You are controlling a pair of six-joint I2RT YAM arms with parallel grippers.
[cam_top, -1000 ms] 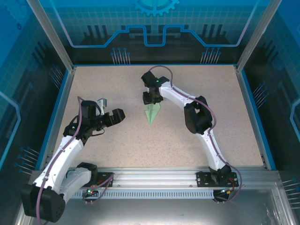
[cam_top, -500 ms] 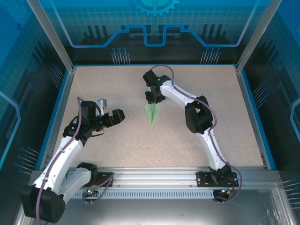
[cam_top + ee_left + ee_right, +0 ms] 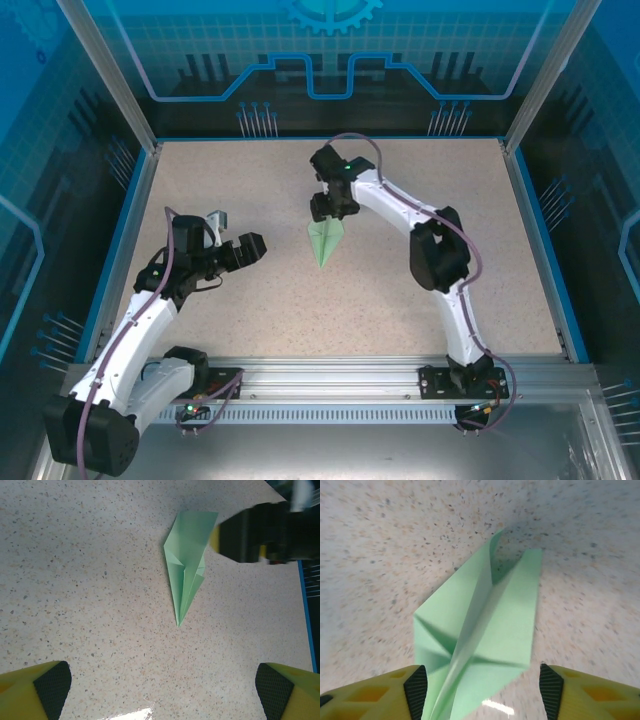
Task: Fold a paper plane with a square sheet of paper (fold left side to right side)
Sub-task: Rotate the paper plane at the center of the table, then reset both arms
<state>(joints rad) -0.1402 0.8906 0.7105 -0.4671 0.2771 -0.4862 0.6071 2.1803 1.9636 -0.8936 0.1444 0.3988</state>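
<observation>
My right pincer (image 3: 328, 208) hangs over the wide end of the paper plane (image 3: 325, 238), jaws apart. From that wrist I see a yellow finger with a black ribbed pad (image 3: 416, 690) at each bottom corner, and the green paper (image 3: 480, 640) between them. It is blurred there, so I cannot tell whether a pad touches its edge.

The plane is thin, matt, pale mint-green paper with no marks on it. It is folded into a slim dart, wide and blunt at one end and narrowing to a sharp tip. A straight crease runs down its middle, and short slanted creases meet that line partway along, making small triangular flaps. It rests on the table (image 3: 250, 300), a hard beige top speckled with dark and orange flecks.

The plane sits around the middle of the table, a little toward the far side. From above, its long axis runs almost straight from far to near. The tip points at the near edge and leans slightly toward my left arm, with the wide end farthest from me.

My left pincer (image 3: 236, 231) is off to the left, well apart from the plane, jaws spread wide. Seen from that wrist, the tip (image 3: 178, 622) points down toward my yellow fingers.
</observation>
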